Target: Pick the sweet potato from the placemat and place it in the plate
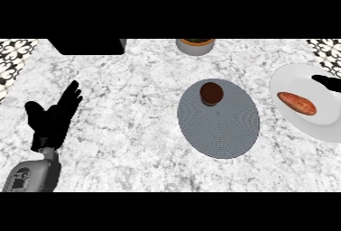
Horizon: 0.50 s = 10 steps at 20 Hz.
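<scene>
A white-and-grey marbled table [133, 135] fills the view, and patterned black-and-white tiling is seen at its upper corners, at about ten and two o'clock. Near the centre, slightly toward three o'clock, a grey oval placemat [220, 126] is laid flat on the table. A white plate [300, 76] is set at three o'clock, just beside the placemat but apart from it, and is cut by the right edge of the view. At eleven o'clock a black box-shaped object [90, 46] is cut by the upper limit of the scene. The left hand [53, 119] is shown at nine o'clock on its grey forearm, which enters from the lower left; its fingers are held straight and spread, with the thumb apart, and nothing is held in it. At twelve o'clock a grey pot with an orange rim [195, 45] is partly seen. The sweet potato [297, 103] is found lying on the plate, tilted from upper left to lower right, with no hand on it. A small dark brown cup-like object [211, 93] is stood on the upper part of the placemat. Of the right hand [328, 83] only a few dark fingertips are shown at the right edge, over the plate and above the sweet potato without touching it; whether that hand is spread or curled cannot be told.
</scene>
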Motion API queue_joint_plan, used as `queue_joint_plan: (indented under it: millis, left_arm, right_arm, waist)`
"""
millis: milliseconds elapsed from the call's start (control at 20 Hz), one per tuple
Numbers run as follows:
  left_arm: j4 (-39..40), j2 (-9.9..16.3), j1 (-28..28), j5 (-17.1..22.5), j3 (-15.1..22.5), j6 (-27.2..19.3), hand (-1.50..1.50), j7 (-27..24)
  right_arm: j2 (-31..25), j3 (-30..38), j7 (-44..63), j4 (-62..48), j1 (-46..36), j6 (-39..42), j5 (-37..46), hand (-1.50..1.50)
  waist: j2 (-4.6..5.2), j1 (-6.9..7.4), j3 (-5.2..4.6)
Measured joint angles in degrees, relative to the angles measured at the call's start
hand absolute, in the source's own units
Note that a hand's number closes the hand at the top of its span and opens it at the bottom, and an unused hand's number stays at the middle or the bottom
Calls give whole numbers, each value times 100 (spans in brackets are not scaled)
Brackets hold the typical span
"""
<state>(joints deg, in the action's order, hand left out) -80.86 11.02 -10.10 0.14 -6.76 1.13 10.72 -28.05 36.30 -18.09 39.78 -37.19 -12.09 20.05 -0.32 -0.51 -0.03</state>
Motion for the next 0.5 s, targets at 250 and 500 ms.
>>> queue_joint_plan:
  millis: [250, 500]
  left_arm:
    - [-18, -15, 82, 27, -20, 37, 0, -86]
    - [-137, -67, 85, -22, 16, -5, 0, 26]
  right_arm:
    - [-113, 315, 81, 137, 393, 977, -762, -150]
    - [-249, 342, -3, 472, 928, 1445, -1245, -150]
  waist:
    - [12, 4, 2]
    - [23, 31, 2]
